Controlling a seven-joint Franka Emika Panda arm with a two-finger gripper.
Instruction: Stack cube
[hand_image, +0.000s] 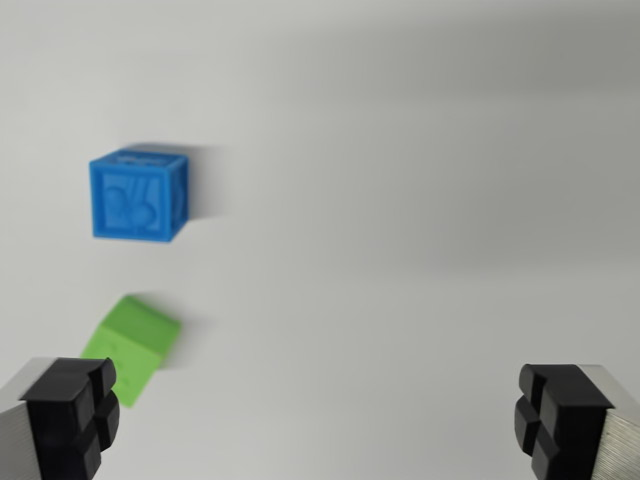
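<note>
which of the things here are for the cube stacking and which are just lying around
For the job:
- blue cube, flat on the white surface
- green cube, nearer the camera, turned at an angle, close to the finger on the wrist view's left
- gripper, open, holding nothing

Just lying about:
- nothing else shows; only the bare white surface

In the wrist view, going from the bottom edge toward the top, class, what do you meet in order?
Gripper fingertips at the bottom corners, jaws wide apart → green block → blue cube, apart from the green one, on the white surface.
</note>
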